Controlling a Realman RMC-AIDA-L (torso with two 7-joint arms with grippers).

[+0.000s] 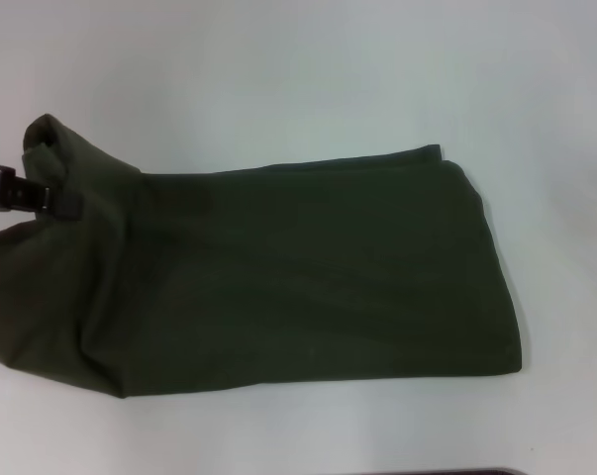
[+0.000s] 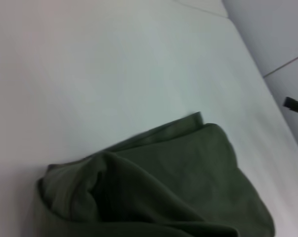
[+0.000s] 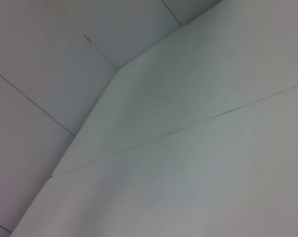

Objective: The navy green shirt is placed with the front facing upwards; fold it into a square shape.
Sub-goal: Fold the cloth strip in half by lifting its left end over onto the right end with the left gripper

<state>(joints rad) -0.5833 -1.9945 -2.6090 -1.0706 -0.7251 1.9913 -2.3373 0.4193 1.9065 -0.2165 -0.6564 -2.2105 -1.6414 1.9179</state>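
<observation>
Three cameras, one shared shirt

My head camera looked steeply down on the table [image 1: 278, 79] and shirt [image 1: 308, 267]; the left wrist camera sat close over the same shirt [image 2: 188, 182], facing right; my right wrist camera saw only bare table [image 3: 198, 163] and walls.

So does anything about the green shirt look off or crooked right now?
Yes: the navy green shirt lies flat on its right part, but its left end is bunched and lifted where the left gripper pinches it, so no square yet.
</observation>
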